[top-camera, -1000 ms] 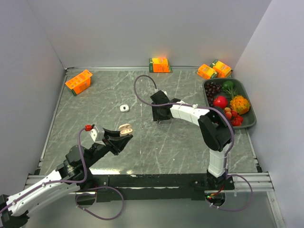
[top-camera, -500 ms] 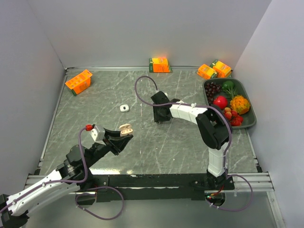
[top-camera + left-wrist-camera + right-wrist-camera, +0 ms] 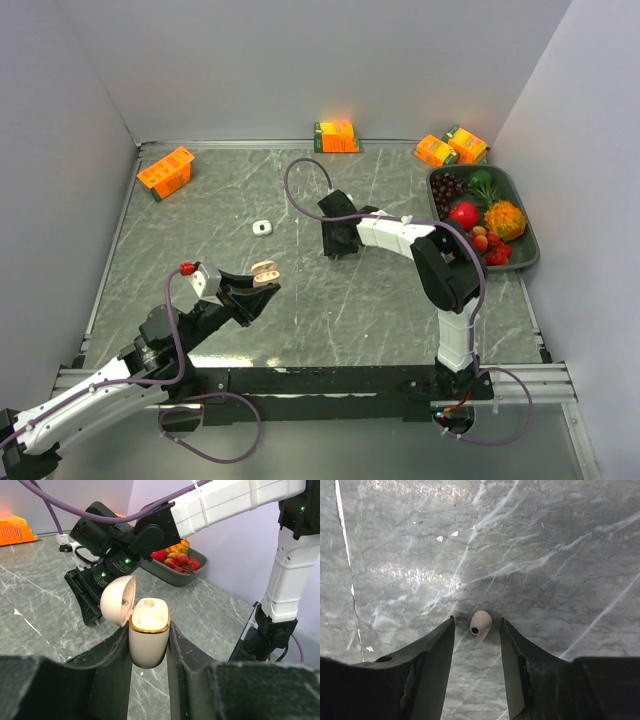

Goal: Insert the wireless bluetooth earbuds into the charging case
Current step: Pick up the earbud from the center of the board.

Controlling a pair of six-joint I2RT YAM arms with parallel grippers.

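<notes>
My left gripper [image 3: 149, 631] is shut on the beige charging case [image 3: 148, 637], held upright above the table. Its gold-rimmed top shows and its lid [image 3: 118, 600] is swung open to the left. From above, the case [image 3: 264, 271] sits at the tip of the left gripper [image 3: 260, 282], at the table's near left. One pale earbud [image 3: 480, 624] lies on the marble. My right gripper [image 3: 477, 621] stands open over it, a finger on each side and a gap at both. From above, the right gripper [image 3: 340, 250] points down mid-table and hides the earbud.
A small white rounded object [image 3: 262, 228] lies left of the right gripper. Orange cartons stand at the back left [image 3: 165, 171], back middle [image 3: 336, 136] and back right [image 3: 450, 148]. A dark tray [image 3: 528, 228] of fruit sits against the right wall.
The right arm has shifted very slightly and its jaws have narrowed a touch around the earbud. The left arm and the case have not moved.
</notes>
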